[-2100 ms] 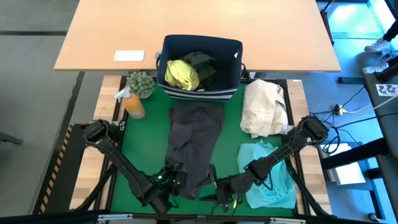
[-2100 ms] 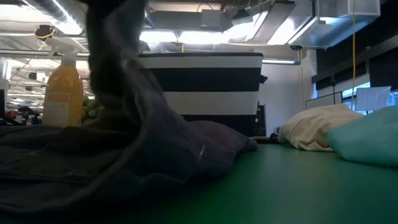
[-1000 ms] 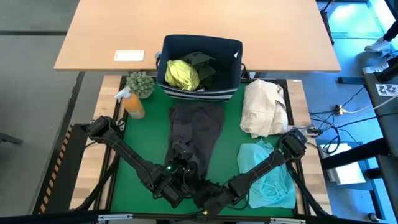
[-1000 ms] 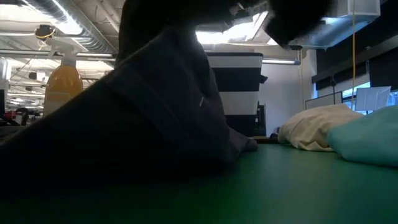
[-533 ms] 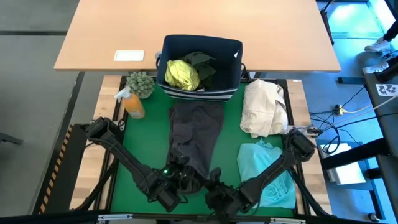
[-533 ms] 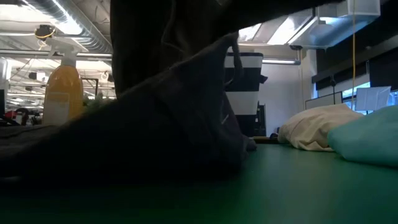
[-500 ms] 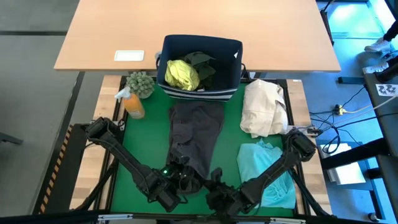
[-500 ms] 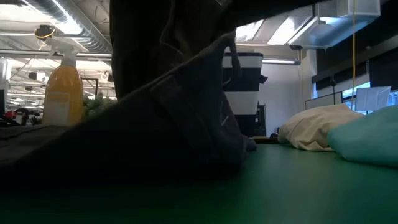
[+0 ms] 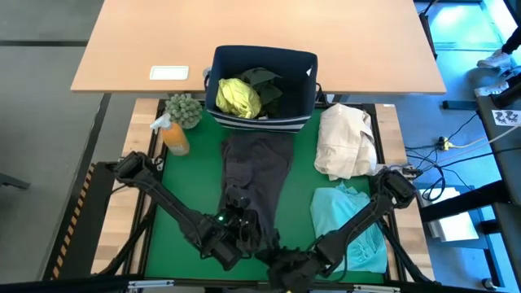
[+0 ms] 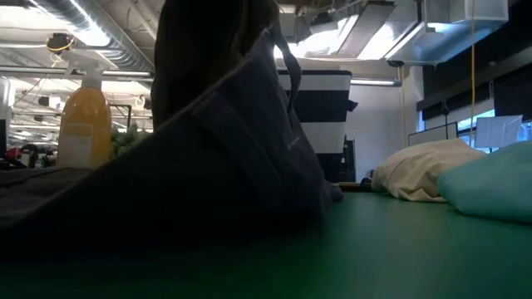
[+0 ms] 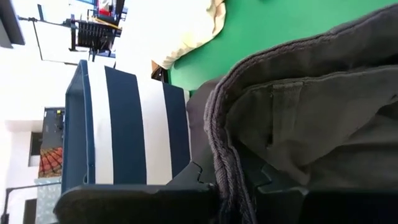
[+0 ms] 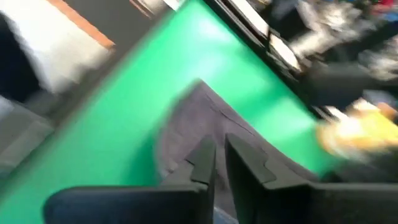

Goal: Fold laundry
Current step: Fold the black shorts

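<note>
The right gripper (image 9: pixel 286 262) is slipping nearer the table's front edge than before, fingers slightly parted over the grey garment (image 9: pixel 256 179); whether it grips, I cannot tell. The left gripper (image 9: pixel 242 229) is pinching the garment's hem, mid-mat (image 9: pixel 187 187).

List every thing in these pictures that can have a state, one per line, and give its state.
Charcoal grey garment: spread lengthwise on the green mat, near end lifted.
Left claw: shut on the grey garment's edge.
Right claw: fingers slightly apart, nothing held.
Turquoise garment: crumpled.
Yellow-green shirt: bunched in the navy bin.
Cream bundle: heaped.
Spray bottle: upright.
</note>
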Controlling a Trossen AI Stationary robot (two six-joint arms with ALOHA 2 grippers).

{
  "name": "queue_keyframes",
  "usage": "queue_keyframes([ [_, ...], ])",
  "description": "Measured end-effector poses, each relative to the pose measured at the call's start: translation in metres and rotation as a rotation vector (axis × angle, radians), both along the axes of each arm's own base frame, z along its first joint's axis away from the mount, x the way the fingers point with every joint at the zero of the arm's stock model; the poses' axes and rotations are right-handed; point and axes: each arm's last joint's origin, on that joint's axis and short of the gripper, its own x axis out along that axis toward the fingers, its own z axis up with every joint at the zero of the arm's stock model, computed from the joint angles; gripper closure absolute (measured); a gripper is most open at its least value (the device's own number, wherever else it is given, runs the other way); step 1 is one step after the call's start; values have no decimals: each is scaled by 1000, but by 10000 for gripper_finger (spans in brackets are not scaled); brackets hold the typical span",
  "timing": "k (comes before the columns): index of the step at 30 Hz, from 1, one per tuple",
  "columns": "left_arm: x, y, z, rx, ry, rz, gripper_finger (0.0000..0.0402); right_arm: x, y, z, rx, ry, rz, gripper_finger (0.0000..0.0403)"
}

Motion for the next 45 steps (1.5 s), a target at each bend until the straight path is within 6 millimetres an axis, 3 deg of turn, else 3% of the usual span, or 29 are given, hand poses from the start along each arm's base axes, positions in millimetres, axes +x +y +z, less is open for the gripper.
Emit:
queue_keyframes([
  [7, 5, 7, 0, -8, -7, 23, 393, 34, -22, -29, 38, -15, -74, 309],
  [12, 5, 7, 0, -11, -10, 25, 392, 43, -38, -41, -47, -11, -197, 323],
  [19, 4, 4, 0, -15, -14, 18, 392, 25, -45, -48, -140, 142, -299, 396],
  [24, 0, -2, 0, -37, -19, 8, 392, 8, -44, -45, -161, 260, -392, 396],
  [35, -15, -26, -2, -108, 18, -76, 392, -10, -25, -4, -123, 267, -471, 400],
  [45, -15, -54, -3, -428, 47, -196, 392, -18, -30, -5, -91, 300, -566, 401],
])
